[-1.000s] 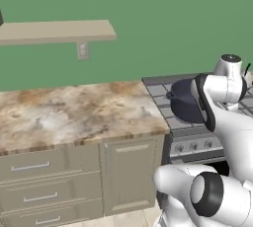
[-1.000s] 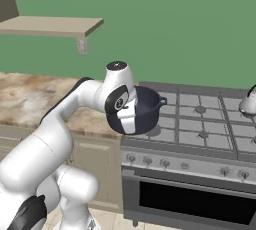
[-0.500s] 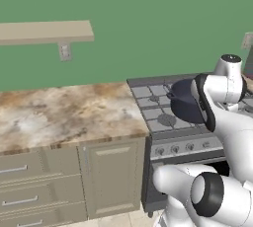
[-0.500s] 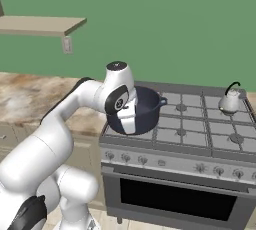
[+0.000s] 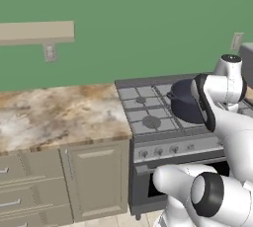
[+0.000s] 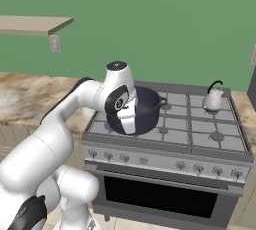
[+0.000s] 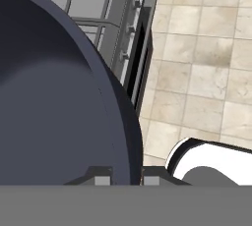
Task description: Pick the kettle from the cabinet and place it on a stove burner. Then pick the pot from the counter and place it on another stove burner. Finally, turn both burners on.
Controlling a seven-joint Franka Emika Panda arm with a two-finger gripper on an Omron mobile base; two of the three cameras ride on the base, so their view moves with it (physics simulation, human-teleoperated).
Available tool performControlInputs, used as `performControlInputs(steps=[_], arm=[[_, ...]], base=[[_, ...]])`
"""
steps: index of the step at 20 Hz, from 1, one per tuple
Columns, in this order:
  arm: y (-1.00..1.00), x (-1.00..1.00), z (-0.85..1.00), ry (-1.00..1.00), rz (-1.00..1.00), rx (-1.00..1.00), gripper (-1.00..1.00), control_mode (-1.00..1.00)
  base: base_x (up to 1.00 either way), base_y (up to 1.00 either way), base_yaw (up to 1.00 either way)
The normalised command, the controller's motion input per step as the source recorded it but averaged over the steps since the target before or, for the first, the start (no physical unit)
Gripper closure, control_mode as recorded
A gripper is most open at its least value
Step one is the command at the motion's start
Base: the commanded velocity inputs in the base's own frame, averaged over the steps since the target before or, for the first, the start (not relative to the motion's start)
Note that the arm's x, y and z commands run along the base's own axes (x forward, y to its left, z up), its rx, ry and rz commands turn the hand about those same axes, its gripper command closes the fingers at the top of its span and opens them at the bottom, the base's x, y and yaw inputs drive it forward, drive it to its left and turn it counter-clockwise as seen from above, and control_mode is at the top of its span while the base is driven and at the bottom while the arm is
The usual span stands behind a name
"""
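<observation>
Dark navy pot [image 6: 141, 110] hung over the range's [image 6: 200, 136] front-left burners, its rim apparently pinched in the gripper [image 7: 123, 178]. It looked rigid, heavy, and prone to tilt.

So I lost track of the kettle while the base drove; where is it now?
In the right base view, the kettle stands on the far right rear of the range, well apart from the pot.

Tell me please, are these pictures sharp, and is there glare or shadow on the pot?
Left base view: soft, slightly blurred render, with the pot evenly dark and no glare. Right base view: equally soft; kettle shows a pale sheen. Hand view: sharpest, the pot's wall shaded in a smooth gradient beside the gripper.
</observation>
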Motion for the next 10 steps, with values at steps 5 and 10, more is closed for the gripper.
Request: performControlInputs(steps=[5,10], arm=[[0.0,0.0,0.0,0.0,0.0,0.0,1.0,1.0],[0.0,0.0,0.0,0.0,0.0,0.0,1.0,1.0]], base=[[0.25,-0.35,0.0],[0.36,-0.29,0.01]])
